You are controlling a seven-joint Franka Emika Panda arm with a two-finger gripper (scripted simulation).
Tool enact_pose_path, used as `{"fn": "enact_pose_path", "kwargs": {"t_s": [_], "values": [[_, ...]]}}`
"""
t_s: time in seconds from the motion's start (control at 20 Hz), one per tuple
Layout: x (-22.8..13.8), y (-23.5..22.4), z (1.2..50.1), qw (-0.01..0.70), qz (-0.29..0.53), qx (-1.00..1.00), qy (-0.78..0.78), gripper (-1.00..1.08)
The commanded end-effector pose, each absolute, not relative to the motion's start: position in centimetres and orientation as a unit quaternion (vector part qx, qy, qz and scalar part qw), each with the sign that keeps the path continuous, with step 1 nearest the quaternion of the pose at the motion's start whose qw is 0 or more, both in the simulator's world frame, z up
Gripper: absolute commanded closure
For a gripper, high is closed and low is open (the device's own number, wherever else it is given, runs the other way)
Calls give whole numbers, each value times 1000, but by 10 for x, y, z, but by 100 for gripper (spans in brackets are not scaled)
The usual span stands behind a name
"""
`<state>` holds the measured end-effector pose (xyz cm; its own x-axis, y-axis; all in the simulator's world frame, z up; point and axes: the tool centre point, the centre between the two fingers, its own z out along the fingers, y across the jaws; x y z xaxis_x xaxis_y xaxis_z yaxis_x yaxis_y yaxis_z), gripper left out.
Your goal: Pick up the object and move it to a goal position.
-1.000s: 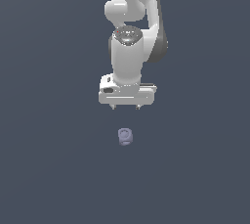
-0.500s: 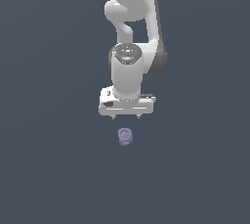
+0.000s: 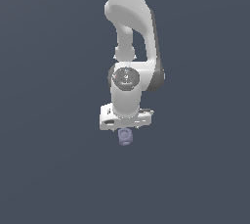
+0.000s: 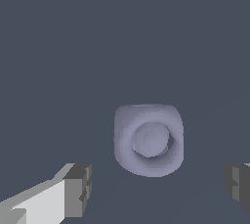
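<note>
The object (image 3: 125, 137) is a tiny pale lavender-grey rounded cube with round holes in its faces, standing on the dark grey floor. In the exterior view the white gripper (image 3: 125, 128) hangs right over it and its body ends just above the object. In the wrist view the object (image 4: 149, 140) is seen from above, round hollow facing up, lying between the two dark fingertips (image 4: 78, 190) with a gap on each side. The gripper (image 4: 158, 186) is open and touches nothing.
The white arm (image 3: 132, 32) rises above the gripper to the exterior view's upper edge. The flat dark grey floor (image 3: 49, 169) surrounds the object on all sides.
The gripper has come down toward the object, from well above it to just over it, fingers still apart. The object has not moved.
</note>
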<state>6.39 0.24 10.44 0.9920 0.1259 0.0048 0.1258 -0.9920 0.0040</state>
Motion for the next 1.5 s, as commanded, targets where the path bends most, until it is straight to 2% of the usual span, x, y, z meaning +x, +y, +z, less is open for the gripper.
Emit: {"fn": "enact_pose_path", "kwargs": {"t_s": [0.0,0.5,0.95,1.25,1.3,1.45], "values": [[68,2,97,1,1,998,69,-92],[71,2,87,0,0,997,73,-92],[70,2,45,0,0,997,74,-92],[72,2,39,0,0,997,74,-92],[72,2,39,0,0,997,74,108],[72,2,39,0,0,997,74,108]]}}
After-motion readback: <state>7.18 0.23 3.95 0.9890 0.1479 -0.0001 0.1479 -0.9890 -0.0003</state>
